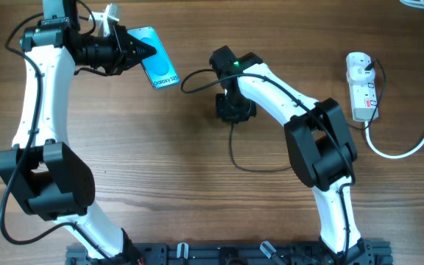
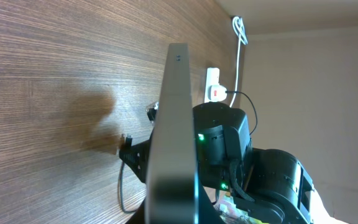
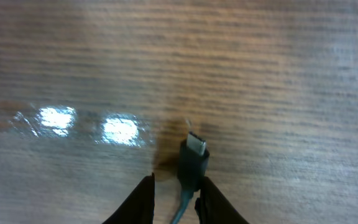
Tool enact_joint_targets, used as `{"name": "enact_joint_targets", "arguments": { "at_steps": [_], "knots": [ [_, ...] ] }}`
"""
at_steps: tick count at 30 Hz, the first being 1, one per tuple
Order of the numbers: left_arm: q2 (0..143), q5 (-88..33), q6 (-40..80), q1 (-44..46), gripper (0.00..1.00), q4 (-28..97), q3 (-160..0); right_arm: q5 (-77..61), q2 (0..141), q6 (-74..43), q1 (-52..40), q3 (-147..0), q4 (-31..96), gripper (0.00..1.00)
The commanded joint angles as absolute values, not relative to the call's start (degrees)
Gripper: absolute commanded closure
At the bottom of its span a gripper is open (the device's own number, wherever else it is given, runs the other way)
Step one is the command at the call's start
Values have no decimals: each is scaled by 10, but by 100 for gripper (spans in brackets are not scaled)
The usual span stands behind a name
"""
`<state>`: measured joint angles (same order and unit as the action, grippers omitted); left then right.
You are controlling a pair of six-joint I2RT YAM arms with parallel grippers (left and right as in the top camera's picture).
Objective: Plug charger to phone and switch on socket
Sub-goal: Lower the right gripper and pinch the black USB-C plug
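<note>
Here, the left jaws clamp the phone marked "Galaxy S25", and the right jaws are closing on the charger plug.

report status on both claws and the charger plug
Left claw shut on phone, screen up. Right claw closing on charger plug, metal tip forward. Plug not yet in phone. Socket far right, no claw on it.

Lit teal phone tilted; charger black, metal-tipped, cable looping; socket white, far right.
</note>
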<state>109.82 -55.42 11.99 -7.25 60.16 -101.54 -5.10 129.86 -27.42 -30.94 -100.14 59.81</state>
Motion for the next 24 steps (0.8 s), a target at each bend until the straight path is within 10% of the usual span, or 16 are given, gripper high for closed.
{"name": "enact_joint_targets", "arguments": {
  "at_steps": [1, 9, 24],
  "knots": [
    [1092, -574, 124, -75, 96, 601, -1023, -46, 1310, -285, -309, -1007, 585, 76],
    [1092, -574, 124, -75, 96, 603, -1023, -31, 1318, -285, -309, -1000, 561, 96],
    [1092, -574, 125, -75, 96, 603, -1023, 89, 1243, -268, -310, -987, 538, 96]
  ]
}}
